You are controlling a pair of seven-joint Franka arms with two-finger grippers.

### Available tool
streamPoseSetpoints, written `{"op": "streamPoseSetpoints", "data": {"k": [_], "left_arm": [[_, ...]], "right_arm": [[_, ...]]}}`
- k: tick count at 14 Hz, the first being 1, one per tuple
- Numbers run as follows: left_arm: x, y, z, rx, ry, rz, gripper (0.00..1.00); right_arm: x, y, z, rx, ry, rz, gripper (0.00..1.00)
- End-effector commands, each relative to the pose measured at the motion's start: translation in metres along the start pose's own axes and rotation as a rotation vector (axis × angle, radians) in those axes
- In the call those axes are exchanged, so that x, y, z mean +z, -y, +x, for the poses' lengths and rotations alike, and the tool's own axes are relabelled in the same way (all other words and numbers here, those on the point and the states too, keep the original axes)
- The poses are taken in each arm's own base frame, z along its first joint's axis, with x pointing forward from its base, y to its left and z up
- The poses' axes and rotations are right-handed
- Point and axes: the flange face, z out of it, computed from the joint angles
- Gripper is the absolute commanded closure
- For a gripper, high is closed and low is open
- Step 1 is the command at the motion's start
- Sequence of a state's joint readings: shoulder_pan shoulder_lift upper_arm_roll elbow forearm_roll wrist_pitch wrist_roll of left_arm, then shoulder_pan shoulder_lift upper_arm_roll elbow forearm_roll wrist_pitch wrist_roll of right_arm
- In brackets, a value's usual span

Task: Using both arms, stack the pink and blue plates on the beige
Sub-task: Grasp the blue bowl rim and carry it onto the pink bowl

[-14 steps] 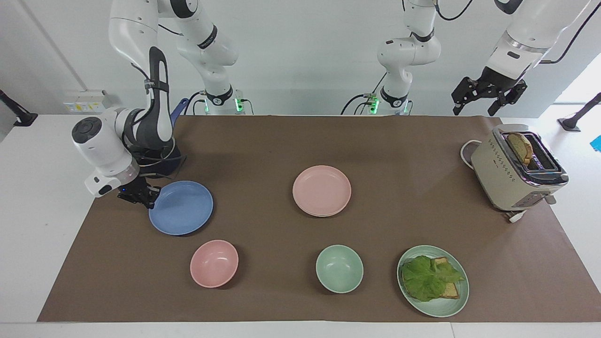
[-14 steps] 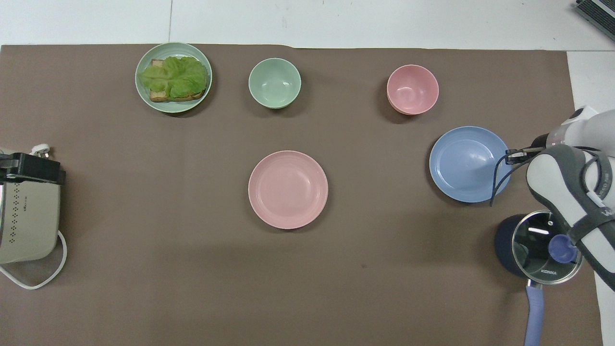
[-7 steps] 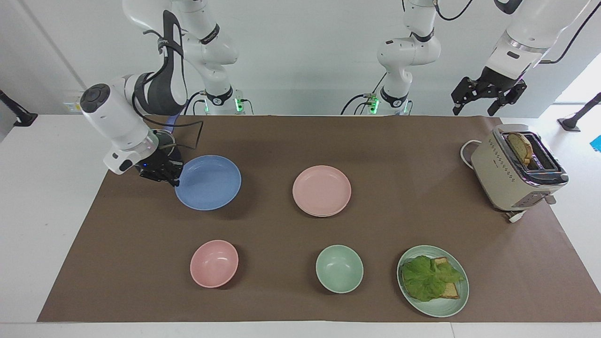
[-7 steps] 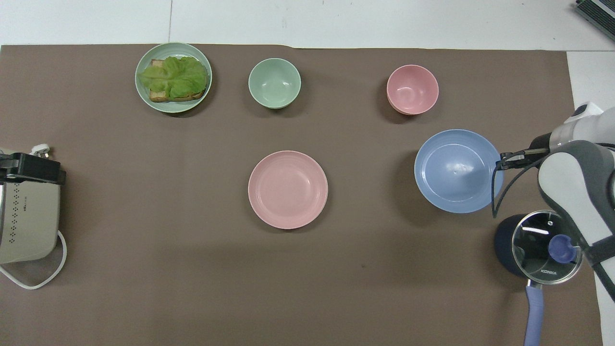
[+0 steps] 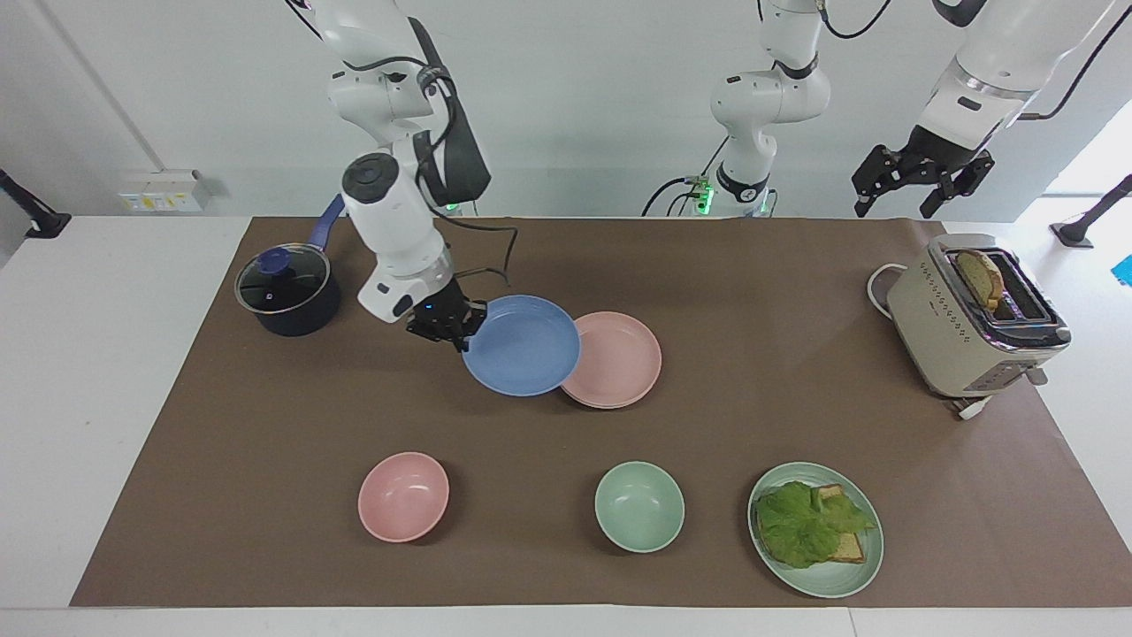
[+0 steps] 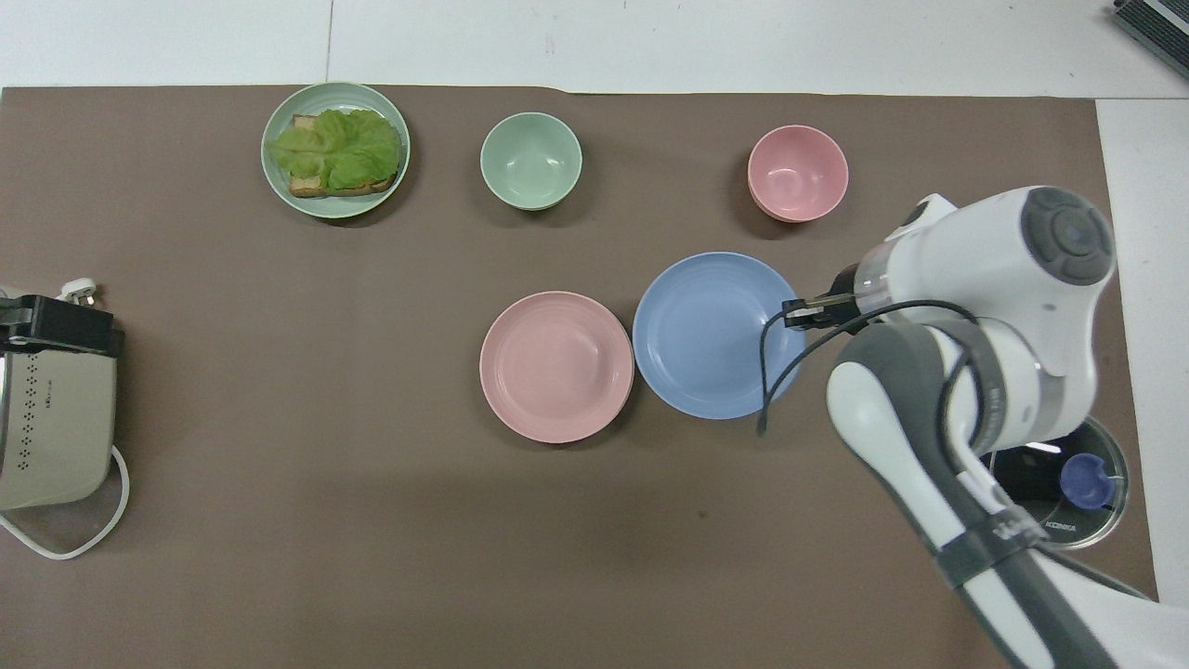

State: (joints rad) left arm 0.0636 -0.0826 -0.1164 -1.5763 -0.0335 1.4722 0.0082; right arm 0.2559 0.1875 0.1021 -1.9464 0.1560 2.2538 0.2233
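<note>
Starting at the right arm's end, the right gripper (image 5: 447,326) is found clenched on the blue plate (image 5: 522,345), which has been carried from near the pot (image 5: 287,290) to just beside the pink plate (image 5: 619,361). (Inspector)

Is it set down? (Clerk)

Not yet; it is judged still raised. No beige plate is made out separately. The left gripper (image 5: 920,181) is noted released, waiting above the toaster's (image 5: 973,323) end. (Inspector)

Plain white wall (image 5: 575,88) (bright daylight)
</note>
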Motion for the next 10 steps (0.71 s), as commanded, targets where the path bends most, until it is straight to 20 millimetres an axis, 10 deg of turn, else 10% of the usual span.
{"op": "streamPoseSetpoints", "data": {"k": [1, 5, 10], "left_arm": [[-0.004, 0.003, -0.006, -0.004, 0.0, -0.01, 0.0], [-0.004, 0.003, -0.006, -0.004, 0.0, -0.01, 0.0], [-0.003, 0.003, -0.006, -0.003, 0.0, -0.008, 0.0]], "right_arm": [[0.027, 0.027, 0.001, 0.09, -0.022, 0.03, 1.0], [0.073, 0.07, -0.016, 0.096, 0.007, 0.034, 1.0], [0.075, 0.078, -0.026, 0.118, 0.044, 0.04, 0.99]]}}
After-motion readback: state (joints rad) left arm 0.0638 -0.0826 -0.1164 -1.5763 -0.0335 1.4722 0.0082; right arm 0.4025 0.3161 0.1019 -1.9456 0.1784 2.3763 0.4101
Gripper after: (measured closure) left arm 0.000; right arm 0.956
